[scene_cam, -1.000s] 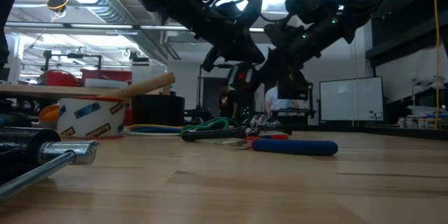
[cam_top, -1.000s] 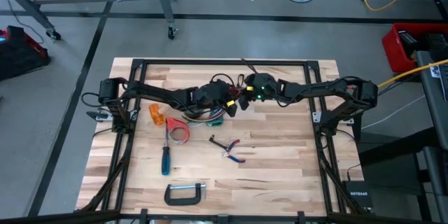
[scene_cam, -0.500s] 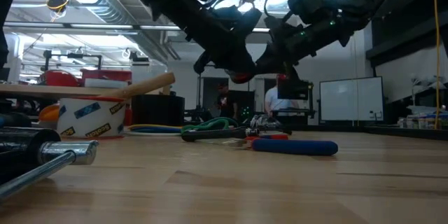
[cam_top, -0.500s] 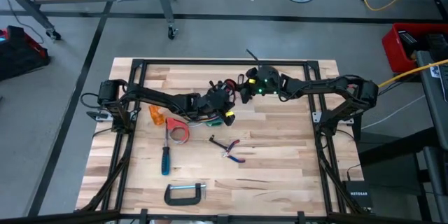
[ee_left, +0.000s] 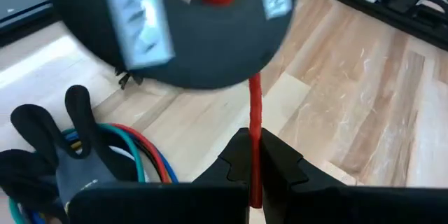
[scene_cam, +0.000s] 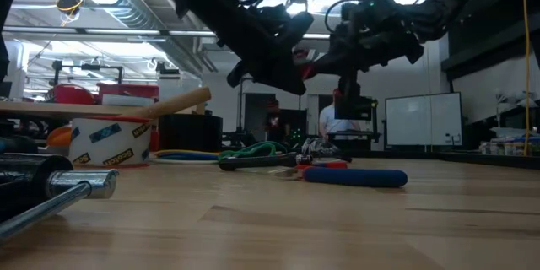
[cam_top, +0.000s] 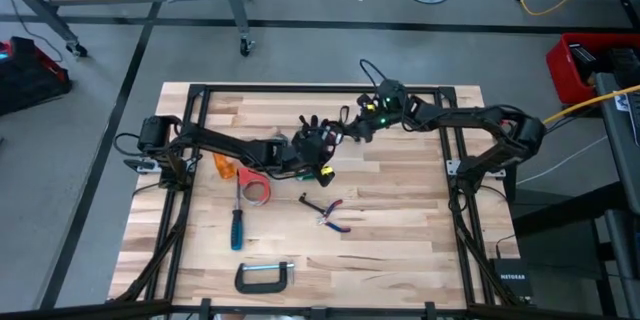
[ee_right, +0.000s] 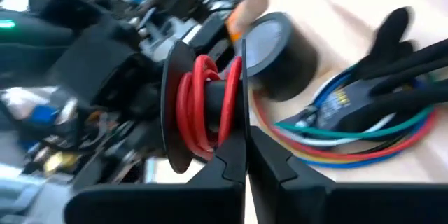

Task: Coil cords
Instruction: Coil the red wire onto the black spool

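Red cord (ee_left: 253, 136) is pinched in the left gripper (ee_left: 253, 182), winding onto the spool (ee_right: 203, 108) clamped by the right gripper (ee_right: 243, 155); next, another turn.

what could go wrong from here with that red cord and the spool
The left hand pinches the red cord, which runs taut up to the black spool held in the right hand. If the hands pull apart, the cord might slip free or unwind. Both hands work close together above the wire bundle, so they may collide or snag it.
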`<state>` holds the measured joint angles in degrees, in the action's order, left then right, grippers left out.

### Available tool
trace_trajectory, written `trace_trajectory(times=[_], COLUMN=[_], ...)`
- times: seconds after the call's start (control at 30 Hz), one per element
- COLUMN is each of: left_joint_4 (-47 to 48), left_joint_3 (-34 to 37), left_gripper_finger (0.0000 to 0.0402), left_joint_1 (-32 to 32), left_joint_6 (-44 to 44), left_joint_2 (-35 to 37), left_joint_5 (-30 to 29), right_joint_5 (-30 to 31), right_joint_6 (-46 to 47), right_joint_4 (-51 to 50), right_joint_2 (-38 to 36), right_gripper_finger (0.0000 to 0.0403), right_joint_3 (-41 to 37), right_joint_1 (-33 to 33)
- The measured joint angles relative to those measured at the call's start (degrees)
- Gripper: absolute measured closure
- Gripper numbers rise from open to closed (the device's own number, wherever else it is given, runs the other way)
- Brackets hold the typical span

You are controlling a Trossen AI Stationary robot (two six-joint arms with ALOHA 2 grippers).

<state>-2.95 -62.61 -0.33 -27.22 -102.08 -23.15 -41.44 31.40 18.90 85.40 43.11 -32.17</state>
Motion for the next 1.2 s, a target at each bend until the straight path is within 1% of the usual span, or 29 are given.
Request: trace_trajectory(times=[0.1,0.33,0.53,0.67,0.9,1.07,1.2], left_joint_4=[0.1,-0.5,-1.7,-3.3,-5.9,-9.5,-9.4], left_joint_3=[-0.1,-0.1,0.1,0.1,0.2,0.3,0.3], left_gripper_finger=[0.0401,0.0401,0.0401,0.0401,0.0401,0.0401,0.0401], left_joint_1=[-0.8,-2.2,-3.3,-3.3,-3.1,-2.8,-2.5], left_joint_6=[0.0,0.0,1.9,2.4,2.6,3.9,3.8], left_joint_2=[0.1,0.4,1.8,3.2,3.8,3.8,3.8], left_joint_5=[-0.7,-0.5,-0.3,-0.2,-0.4,-0.5,-0.4], right_joint_5=[-4.9,-12.6,-14.7,-16.7,-18.6,-18.6,-15.8], right_joint_6=[-0.1,-4.2,-12.5,-16.8,-22.7,-29.7,-34.6], right_joint_4=[-1.6,-10.0,-20.5,-24.8,-26.0,-26.2,-26.1], right_joint_2=[-1.5,-5.2,-8.0,-9.2,-10.5,-10.5,-10.5], right_gripper_finger=[0.0398,0.0398,0.0398,0.0398,0.0398,0.0398,0.0398], right_joint_3=[0.0,0.0,0.1,0.2,0.2,0.2,0.2], right_joint_1=[-1.0,-1.3,-1.3,-1.3,-1.2,1.4,4.0])
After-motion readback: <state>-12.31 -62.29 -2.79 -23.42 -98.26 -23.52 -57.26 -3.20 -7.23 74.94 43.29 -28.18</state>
